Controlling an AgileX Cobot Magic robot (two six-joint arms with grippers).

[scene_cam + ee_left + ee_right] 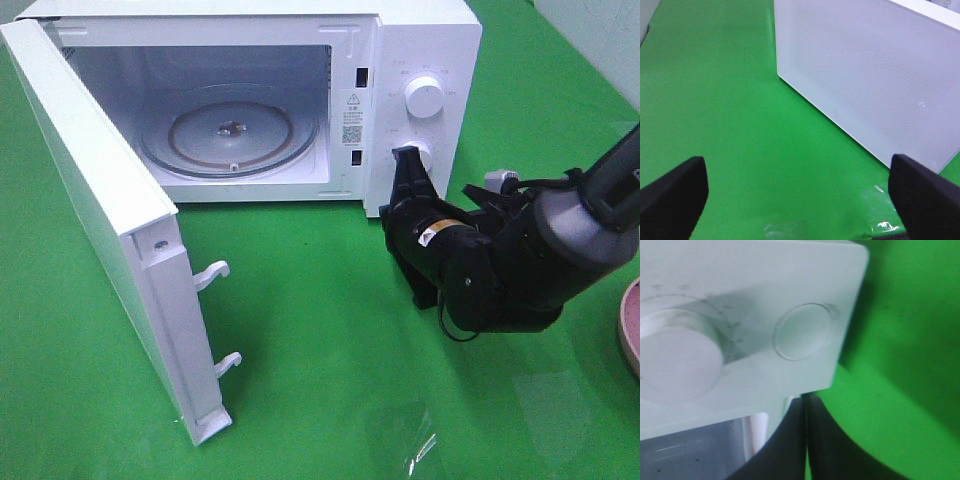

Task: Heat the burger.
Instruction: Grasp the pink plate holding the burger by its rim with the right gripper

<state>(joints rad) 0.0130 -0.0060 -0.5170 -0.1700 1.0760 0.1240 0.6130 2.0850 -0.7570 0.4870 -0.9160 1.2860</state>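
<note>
Seemingly mid-preparation: the microwave stands with door swung wide and turntable bare, the right tool at its control panel; the burger shows in no view. Beside the door's outer face, the left tool gapes wide, empty. Near the panel, the right tool is pinched shut on nothing. Next, likely: fetch the burger to the turntable.

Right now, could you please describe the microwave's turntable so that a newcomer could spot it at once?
Find the white microwave on the green surface, its door swung open leftward. On the cavity floor lies the turntable: a grey, round disc, flat and opaque, unlike the two white knobs beside it.
</note>
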